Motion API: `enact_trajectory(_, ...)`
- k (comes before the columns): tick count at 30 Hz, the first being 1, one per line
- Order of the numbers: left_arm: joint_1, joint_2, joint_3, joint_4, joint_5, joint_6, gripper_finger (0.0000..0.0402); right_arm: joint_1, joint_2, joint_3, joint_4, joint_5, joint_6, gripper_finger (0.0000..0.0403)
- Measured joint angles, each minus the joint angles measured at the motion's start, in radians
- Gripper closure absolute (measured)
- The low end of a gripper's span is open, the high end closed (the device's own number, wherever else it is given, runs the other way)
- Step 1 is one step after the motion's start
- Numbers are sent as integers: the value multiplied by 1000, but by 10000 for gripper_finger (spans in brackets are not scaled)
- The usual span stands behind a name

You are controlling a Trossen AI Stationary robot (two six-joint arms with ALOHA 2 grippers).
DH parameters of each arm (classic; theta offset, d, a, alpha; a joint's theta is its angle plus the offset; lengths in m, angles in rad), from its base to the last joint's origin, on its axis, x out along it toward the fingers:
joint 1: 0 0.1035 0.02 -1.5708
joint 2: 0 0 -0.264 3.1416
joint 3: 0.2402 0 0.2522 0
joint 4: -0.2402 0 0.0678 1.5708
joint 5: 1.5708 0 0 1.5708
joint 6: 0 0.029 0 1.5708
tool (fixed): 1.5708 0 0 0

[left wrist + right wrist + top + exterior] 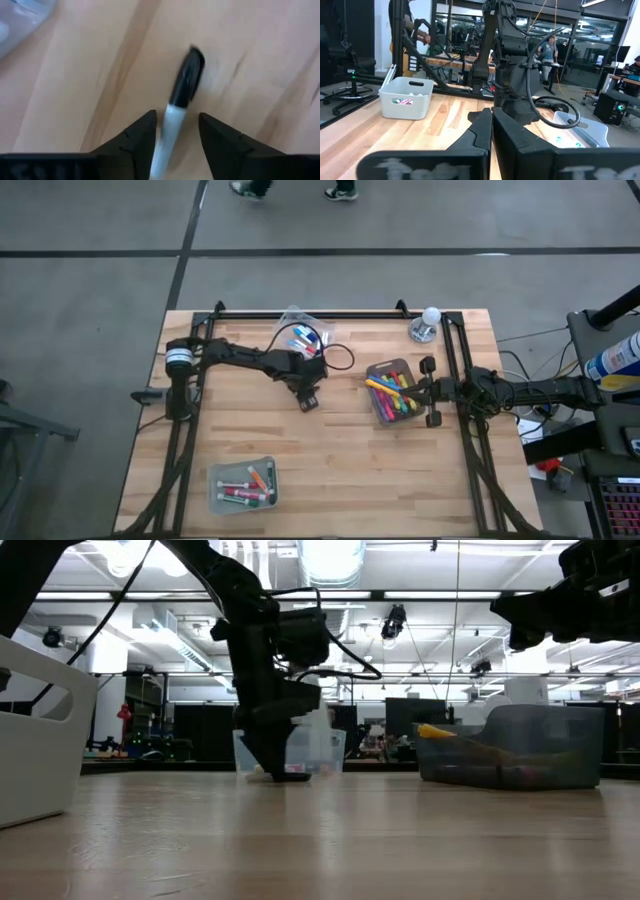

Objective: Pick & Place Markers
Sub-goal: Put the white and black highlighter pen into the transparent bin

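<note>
Markers are still spread around, so I'm approx. mid-job.

Nearest me, the grey bin (214,483) at the table's front left holds a few: red, orange, white ones.

Mid-table, my left gripper (176,132) is down at the wood w/ its jaws apart, one on each side of a white marker with a black cap (181,99). No squeeze on it yet, I think.

Right of that, the dark bin (380,410) is full of yellow, pink, blue and green ones. My right gripper (430,392) waits high above it, jaws pressed together, empty.

Farthest back, the clear bin (292,318) has some blue and red ones.
</note>
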Motion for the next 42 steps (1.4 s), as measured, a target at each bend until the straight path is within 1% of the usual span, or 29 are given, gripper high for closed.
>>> enact_trajectory(3, 0, -8, -1, -40, 2, 77, 260, 0, 0, 0, 0, 0, -1, 394)
enact_trajectory(7, -1, -9, -1, -50, 4, 170, 310, 0, 0, 0, 0, 0, -2, 394)
enact_trajectory(11, -2, -9, -1, -45, 6, 213, 366, 0, 0, 0, 0, 0, -2, 394)
enact_trajectory(13, -2, -10, -1, -47, -1, 243, 383, 0, 0, 0, 0, 0, 0, 394)
enact_trajectory(19, -2, -12, 7, -52, -2, 304, 374, 0, 0, 0, 0, 0, -1, 394)
enact_trajectory(22, -2, -19, 23, -87, 1, 319, 375, 0, 0, 0, 0, 0, 0, 394)
enact_trajectory(31, -2, -94, 112, -171, -22, 357, 379, 0, 0, 0, 0, -1, 0, 394)
enact_trajectory(33, -2, -114, 144, -197, -64, 371, 379, 0, 0, 0, 0, -1, -2, 394)
enact_trajectory(39, 26, -151, 214, -203, -253, 440, 379, 0, 0, 0, 0, -1, -1, 394)
enact_trajectory(42, 64, -154, 255, -201, -272, 478, 379, 0, 0, 0, 0, -1, -2, 394)
